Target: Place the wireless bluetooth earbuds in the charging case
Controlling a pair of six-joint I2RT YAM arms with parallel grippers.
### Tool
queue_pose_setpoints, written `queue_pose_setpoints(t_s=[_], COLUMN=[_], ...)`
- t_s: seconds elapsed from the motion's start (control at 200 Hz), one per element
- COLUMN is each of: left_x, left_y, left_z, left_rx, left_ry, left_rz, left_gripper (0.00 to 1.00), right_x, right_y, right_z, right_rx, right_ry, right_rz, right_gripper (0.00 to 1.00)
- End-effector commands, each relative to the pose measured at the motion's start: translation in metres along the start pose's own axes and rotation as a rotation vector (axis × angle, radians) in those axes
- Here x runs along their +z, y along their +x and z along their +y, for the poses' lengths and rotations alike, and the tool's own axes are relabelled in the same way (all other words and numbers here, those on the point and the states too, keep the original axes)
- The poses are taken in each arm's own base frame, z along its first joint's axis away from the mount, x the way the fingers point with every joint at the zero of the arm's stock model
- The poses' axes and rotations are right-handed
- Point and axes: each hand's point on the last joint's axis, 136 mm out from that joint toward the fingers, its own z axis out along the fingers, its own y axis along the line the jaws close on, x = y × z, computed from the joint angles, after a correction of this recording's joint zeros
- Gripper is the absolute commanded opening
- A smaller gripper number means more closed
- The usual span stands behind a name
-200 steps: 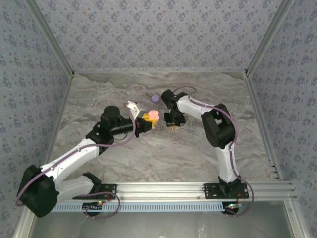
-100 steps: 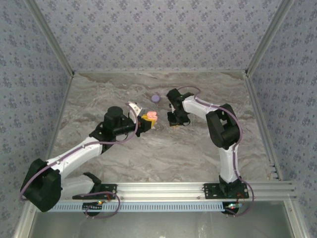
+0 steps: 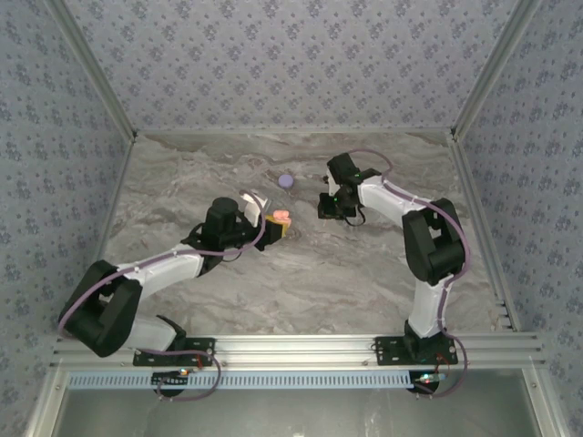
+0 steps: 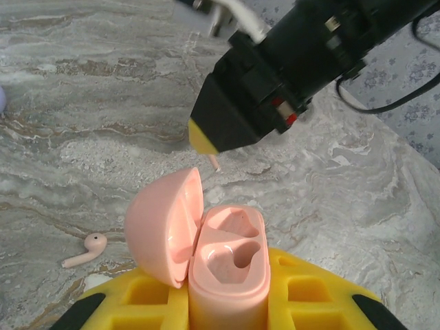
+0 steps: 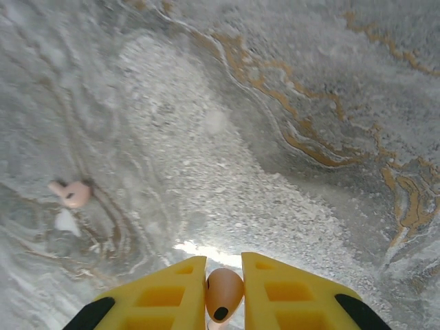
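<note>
The pink charging case [image 4: 230, 265] stands upright with its lid [image 4: 163, 228] swung open to the left and both sockets empty. My left gripper [image 4: 230, 292] is shut on its body; in the top view that left gripper [image 3: 278, 224] sits mid-table. My right gripper [image 5: 223, 276] is shut on one pinkish earbud [image 5: 223, 294], pinched between the yellow fingers [image 5: 165, 292]. The right gripper [image 3: 325, 207] hangs just right of and beyond the case, its tip [image 4: 204, 137] showing in the left wrist view. A second earbud [image 4: 86, 249] lies on the table [image 3: 273, 282] left of the case, the same earbud [image 5: 71, 193] seen from the right wrist.
A small purple disc [image 3: 286, 181] lies on the marble behind the two grippers. Patterned walls with metal rails [image 3: 478, 228] close the table on three sides. Both arms' bases sit on the front rail [image 3: 301, 348].
The right gripper has moved right and farther back, away from the case, still holding its earbud. The left arm has moved lower with the open case.
</note>
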Motion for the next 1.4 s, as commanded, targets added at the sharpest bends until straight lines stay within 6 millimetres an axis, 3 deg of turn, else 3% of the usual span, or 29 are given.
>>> queue_pose_setpoints(t_s=[0.0, 0.305, 0.595, 1.089, 1.394], left_x=[0.005, 0.014, 0.02, 0.02, 0.013], left_y=[-0.01, -0.003, -0.001, -0.014, -0.03], left_z=[-0.002, 0.003, 0.003, -0.008, -0.028], left_rx=[-0.004, -0.035, -0.054, -0.003, 0.091], left_ry=[0.019, 0.017, 0.038, 0.081, 0.149], left_rz=[-0.052, -0.039, -0.042, -0.085, -0.15], left_gripper=[0.01, 0.0, 0.0, 0.0, 0.0], right_x=[-0.016, -0.042, -0.081, -0.141, -0.171], right_y=[-0.011, -0.021, -0.03, -0.031, -0.024], right_z=[0.011, 0.022, 0.041, 0.085, 0.114], right_rx=[-0.015, -0.052, -0.108, -0.234, -0.318], right_ry=[-0.055, -0.101, -0.167, -0.284, -0.345], right_rz=[-0.071, -0.173, -0.294, -0.428, -0.503], right_gripper=[0.2, 0.19, 0.2, 0.22, 0.22])
